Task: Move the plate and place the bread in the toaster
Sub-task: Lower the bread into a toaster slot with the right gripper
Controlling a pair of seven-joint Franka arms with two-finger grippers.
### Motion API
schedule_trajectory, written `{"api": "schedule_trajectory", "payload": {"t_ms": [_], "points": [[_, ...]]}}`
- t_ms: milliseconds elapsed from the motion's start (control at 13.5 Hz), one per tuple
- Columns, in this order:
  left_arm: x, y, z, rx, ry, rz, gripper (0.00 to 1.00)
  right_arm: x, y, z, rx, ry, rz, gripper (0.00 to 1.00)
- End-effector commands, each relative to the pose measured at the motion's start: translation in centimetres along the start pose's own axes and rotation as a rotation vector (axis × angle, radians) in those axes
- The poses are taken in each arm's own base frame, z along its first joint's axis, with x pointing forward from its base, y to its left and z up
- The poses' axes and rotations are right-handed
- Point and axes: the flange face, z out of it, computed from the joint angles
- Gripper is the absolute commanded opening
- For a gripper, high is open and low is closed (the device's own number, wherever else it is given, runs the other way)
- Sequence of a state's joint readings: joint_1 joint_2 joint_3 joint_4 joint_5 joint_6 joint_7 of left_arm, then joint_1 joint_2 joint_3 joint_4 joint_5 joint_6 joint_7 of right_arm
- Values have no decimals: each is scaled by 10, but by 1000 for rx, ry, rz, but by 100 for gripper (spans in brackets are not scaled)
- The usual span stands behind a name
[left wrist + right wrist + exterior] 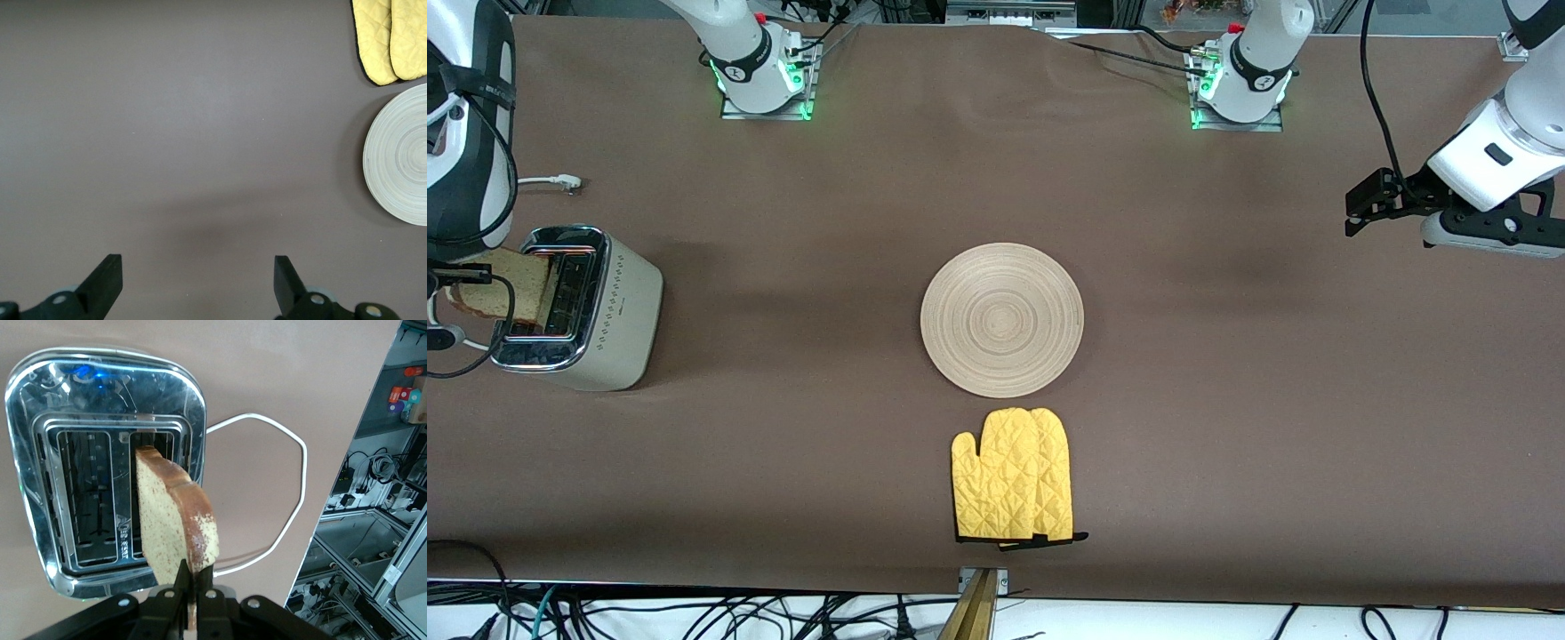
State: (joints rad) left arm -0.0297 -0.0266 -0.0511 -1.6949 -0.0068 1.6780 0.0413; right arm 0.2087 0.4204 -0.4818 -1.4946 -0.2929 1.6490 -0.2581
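The cream toaster [609, 311] with a chrome top stands at the right arm's end of the table. My right gripper [463, 277] is shut on the bread [511, 286] and holds it tilted over the toaster's top. In the right wrist view the gripper [195, 577] pinches the bread [167, 520] by its crust, and the slice's leading edge is at one slot of the toaster [40, 407]. The plate [1002, 320] lies mid-table. My left gripper [1356, 212] waits open and empty over the left arm's end of the table; it also shows in the left wrist view [199, 277], with the plate [400, 160] off to one side.
A yellow oven mitt [1014, 487] lies just nearer the front camera than the plate; it also shows in the left wrist view [390, 40]. The toaster's white cord [293, 453] loops on the table beside the toaster, its plug [565, 182] farther from the camera.
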Motion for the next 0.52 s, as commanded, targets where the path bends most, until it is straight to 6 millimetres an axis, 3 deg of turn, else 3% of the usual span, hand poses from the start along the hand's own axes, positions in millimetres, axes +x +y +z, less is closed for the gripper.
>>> {"api": "schedule_trajectory", "payload": {"t_ms": [0, 446], "points": [[4, 2, -5, -13, -5, -5, 100, 12, 1, 15, 3, 17, -10, 0], [4, 2, -5, -13, -5, -5, 100, 38, -13, 39, 33, 54, -3, 0]]}}
